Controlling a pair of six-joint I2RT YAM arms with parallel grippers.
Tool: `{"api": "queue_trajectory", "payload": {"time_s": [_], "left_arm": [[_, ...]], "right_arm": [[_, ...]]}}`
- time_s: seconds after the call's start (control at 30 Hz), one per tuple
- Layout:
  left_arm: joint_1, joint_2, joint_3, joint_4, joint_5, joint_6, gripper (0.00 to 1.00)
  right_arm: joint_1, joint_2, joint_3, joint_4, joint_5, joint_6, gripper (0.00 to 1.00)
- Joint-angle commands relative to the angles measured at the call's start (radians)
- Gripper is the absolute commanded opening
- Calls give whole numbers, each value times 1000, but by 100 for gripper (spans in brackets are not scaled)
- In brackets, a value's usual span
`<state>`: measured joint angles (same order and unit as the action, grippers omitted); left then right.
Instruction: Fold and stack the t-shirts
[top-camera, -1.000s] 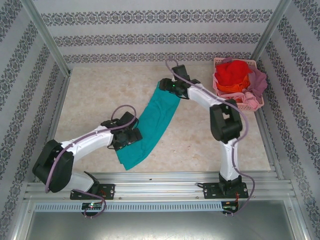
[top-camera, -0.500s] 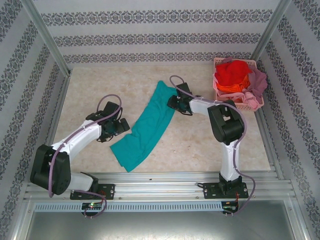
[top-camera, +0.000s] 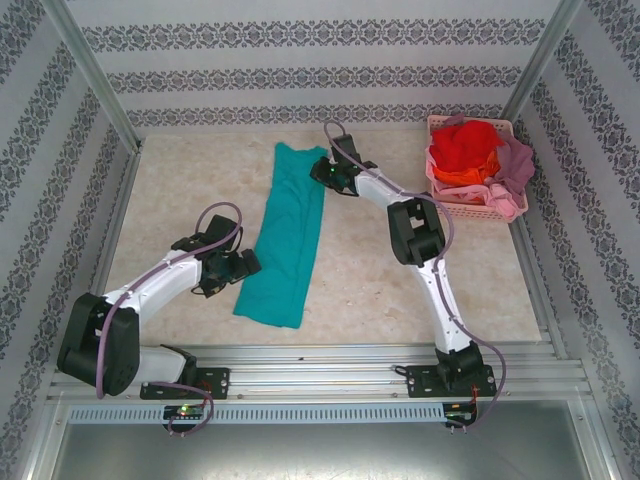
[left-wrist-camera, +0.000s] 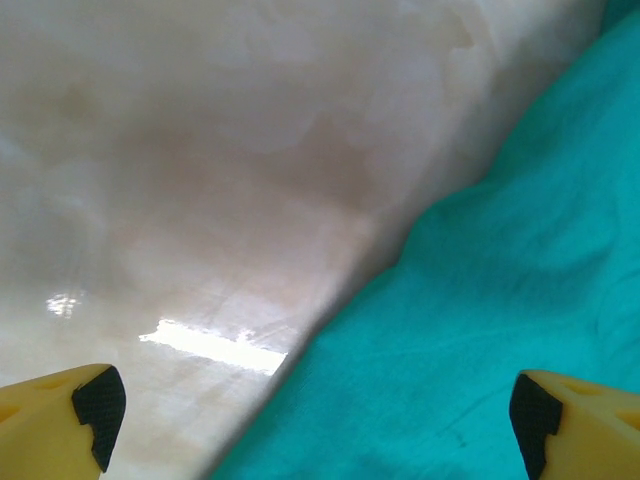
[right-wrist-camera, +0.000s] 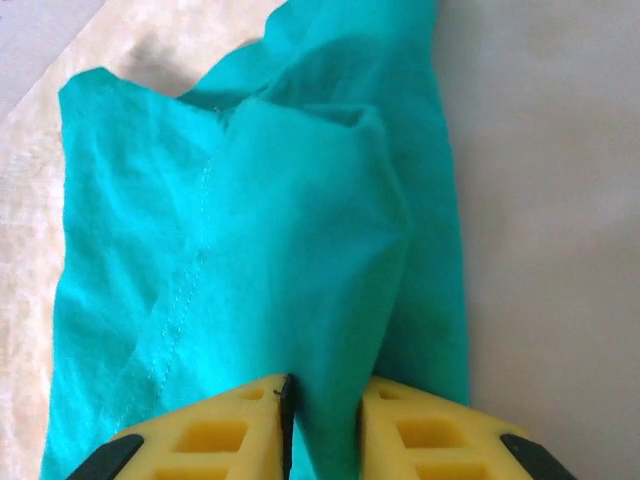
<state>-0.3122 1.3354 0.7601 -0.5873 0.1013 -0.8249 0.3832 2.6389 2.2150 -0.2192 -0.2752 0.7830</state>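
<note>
Treat this as the next fold of the teal t-shirt (top-camera: 285, 240), lying as a long narrow strip down the middle of the desk (top-camera: 180, 190), far end toward the back wall, near end toward the arm bases. Count on the right fingers (right-wrist-camera: 225, 435), clamped on a raised ridge of cloth at the far end, with several layers bunched between them. Bring in the left fingers (left-wrist-camera: 45, 400), spread wide and holding nothing, hanging low just beside the strip's left edge close to its near end.

Probably best: pin or pinch that near end first, keeping the strip taut and straight. Catch every layer at the edge, not just the top one. Then carry the far end over toward the near end in a low, even arc, avoiding any sideways drag likely to skew the strip. Lay edge on edge, release gently, smooth out the pinched ridge.

Leave alone the other shirts (top-camera: 470, 150), red, orange and mauve-pink, heaped in the pink basket (top-camera: 468, 213) at the far right corner, well apart from this one.
</note>
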Motion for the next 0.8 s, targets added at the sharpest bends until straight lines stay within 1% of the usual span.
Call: {"api": "queue_trajectory", "payload": {"time_s": [0.0,0.07,0.1,0.17,0.23,0.33,0.4,0.43,0.57,0.6,0.7,0.77], "left_arm": [[-5,25,-24,78,82,-34,97],[-13,36,-47,129,130,-65,94],[-19,40,-60,158,155,-82,93],[-31,50,-87,218,192,-122,91],[-46,60,-107,261,208,-157,88],[-67,71,-126,297,220,-195,79],[-85,74,-134,317,228,-214,71],[-93,76,-135,316,230,-219,68],[-130,68,-130,276,212,-232,52],[-139,62,-132,267,207,-238,50],[-165,41,-134,233,197,-249,48],[-183,25,-139,217,189,-264,44]], "right_arm": [[0,132,248,-167,-73,15,23],[-1,186,365,-179,-93,32,24],[-3,193,388,-171,-99,42,25],[-3,181,391,-155,-104,47,27],[-7,152,378,-154,-107,32,32],[-10,72,310,-136,-123,-2,43],[-13,-5,230,-118,-121,-31,50],[-13,-42,187,-107,-114,-43,52],[-21,-218,-57,-15,-84,-72,56],[-24,-258,-125,13,-81,-74,56],[-30,-378,-300,92,-72,-88,57],[-31,-447,-404,127,-60,-112,58]]}}
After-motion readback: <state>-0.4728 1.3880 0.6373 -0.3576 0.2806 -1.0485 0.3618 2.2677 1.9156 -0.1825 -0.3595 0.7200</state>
